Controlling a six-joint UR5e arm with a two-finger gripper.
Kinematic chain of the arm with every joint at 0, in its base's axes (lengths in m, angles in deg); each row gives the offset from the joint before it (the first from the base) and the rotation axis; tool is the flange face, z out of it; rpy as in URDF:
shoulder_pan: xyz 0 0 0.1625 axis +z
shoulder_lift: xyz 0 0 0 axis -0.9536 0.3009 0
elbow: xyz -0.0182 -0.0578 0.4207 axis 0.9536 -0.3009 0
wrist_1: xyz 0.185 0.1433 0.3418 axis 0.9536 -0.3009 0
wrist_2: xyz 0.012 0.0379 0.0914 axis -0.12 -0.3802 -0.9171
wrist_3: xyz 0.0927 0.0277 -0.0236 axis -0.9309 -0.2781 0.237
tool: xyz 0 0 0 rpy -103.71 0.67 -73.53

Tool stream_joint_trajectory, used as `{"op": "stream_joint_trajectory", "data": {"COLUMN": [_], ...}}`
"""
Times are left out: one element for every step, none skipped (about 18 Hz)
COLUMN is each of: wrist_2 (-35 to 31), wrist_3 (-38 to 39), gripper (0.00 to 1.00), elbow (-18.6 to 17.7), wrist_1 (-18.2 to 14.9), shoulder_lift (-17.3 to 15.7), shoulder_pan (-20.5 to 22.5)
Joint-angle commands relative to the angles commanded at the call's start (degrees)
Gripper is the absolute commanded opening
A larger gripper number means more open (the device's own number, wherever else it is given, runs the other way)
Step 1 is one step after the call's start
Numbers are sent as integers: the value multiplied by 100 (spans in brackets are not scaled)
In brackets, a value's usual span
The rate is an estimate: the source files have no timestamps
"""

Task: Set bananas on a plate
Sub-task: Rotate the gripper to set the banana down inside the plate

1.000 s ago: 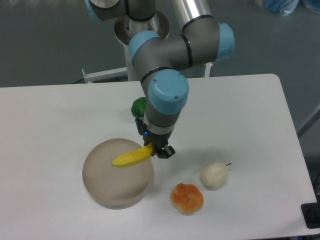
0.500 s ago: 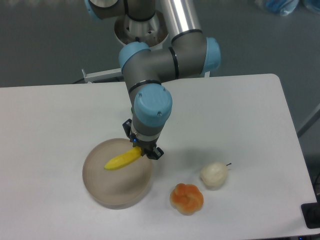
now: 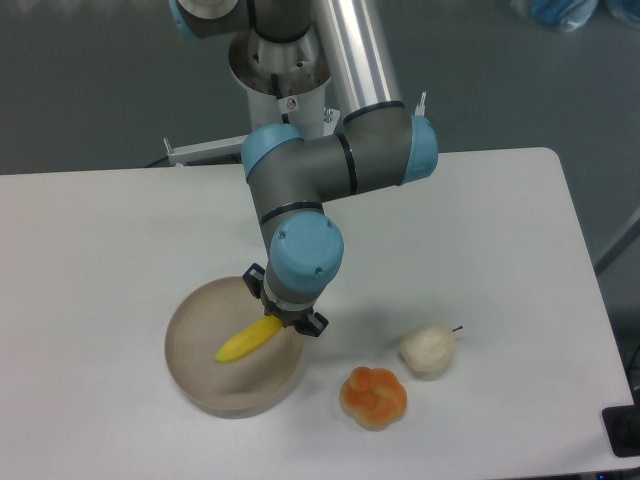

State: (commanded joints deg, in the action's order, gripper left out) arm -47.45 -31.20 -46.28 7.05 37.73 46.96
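The gripper (image 3: 282,321) clamps the banana (image 3: 247,340) over, perhaps touching, the plate (image 3: 190,375).

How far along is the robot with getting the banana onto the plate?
Done: the banana has been picked up and carried over the plate. In hand: the gripper is shut on the banana's right end, and the fruit slopes down into the dish; whether its free end touches the surface cannot be told. Left: open the fingers, release the banana and withdraw.
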Motion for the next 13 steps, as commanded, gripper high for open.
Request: {"op": "stream_joint_trajectory", "data": {"wrist_2": [9,9,9,0,-9,-9,-17,-26,-26,-18,9,52,61], "wrist_3": [44,71,115,194,281,334,378,440,527,685,782,861,923], "gripper": [16,16,16,16,16,16,16,16,16,16,16,16,16], "elbow": [-9,9,26,26,-8,-52,-44,-9,9,26,61,88,97], "wrist_1": [0,0,0,0,9,70,157,167,158,150,150,150,150], "shoulder_lift": [0,17,26,44,70,88,140,176,185,176,167,167,184], "shoulder_pan": [9,18,26,26,26,35,27,26,26,18,-8,-26,-105]}}
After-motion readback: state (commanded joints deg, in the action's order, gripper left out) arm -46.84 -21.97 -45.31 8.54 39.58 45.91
